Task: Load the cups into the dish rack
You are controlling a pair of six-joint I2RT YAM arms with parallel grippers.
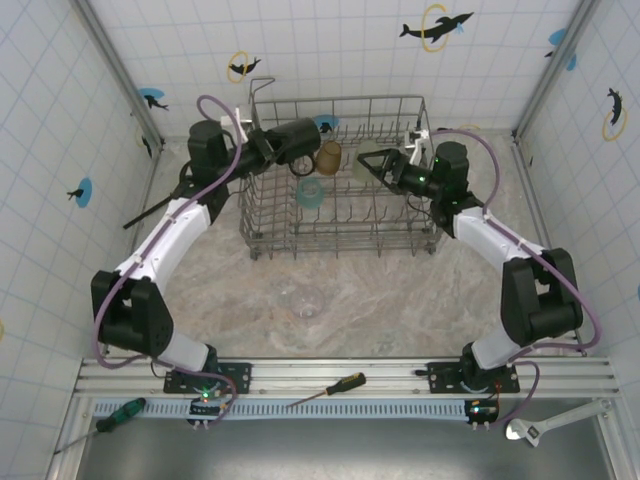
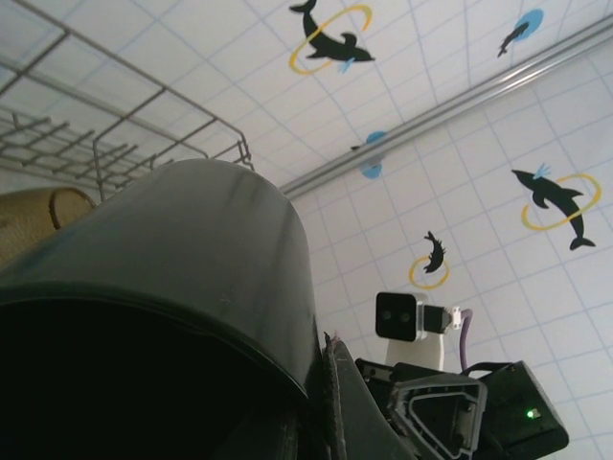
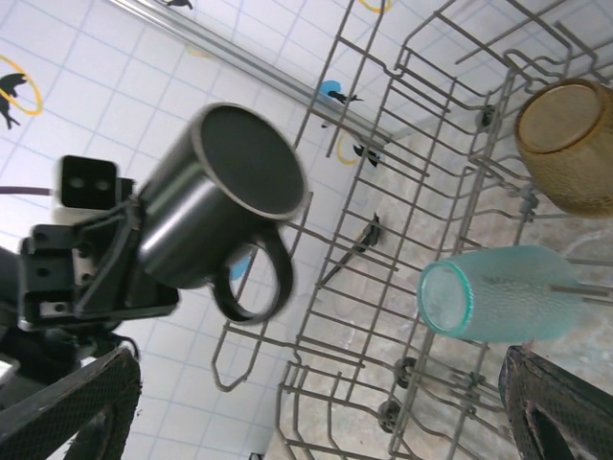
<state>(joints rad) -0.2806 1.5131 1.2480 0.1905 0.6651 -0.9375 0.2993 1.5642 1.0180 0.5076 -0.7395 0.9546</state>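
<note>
Top external view: the left gripper (image 1: 270, 148) is clamped tight on the mug (image 1: 300, 137), holding it on its side just above the left wall of the dish rack (image 1: 262, 215). From the left wrist, the mug's dark mouth faces back toward the fingers (image 2: 335, 402), which suggests a pinch on the rim wall. That grip leaves the base leading and the handle hanging down, as the right wrist view shows (image 3: 225, 196). The tilt looks chosen so the mug can be turned mouth-down over the tines. The right gripper (image 1: 383, 165) stands wide open over the right half of the rack, gripping nothing, probably free after a placement or waiting its turn. Inside the rack an amber cup (image 1: 328, 157) and a light blue cup (image 1: 308, 192) stand on end between the wires, the amber one close to the mug. One clear cup (image 1: 305, 300) sits on the table in front of the rack, not yet loaded.
</note>
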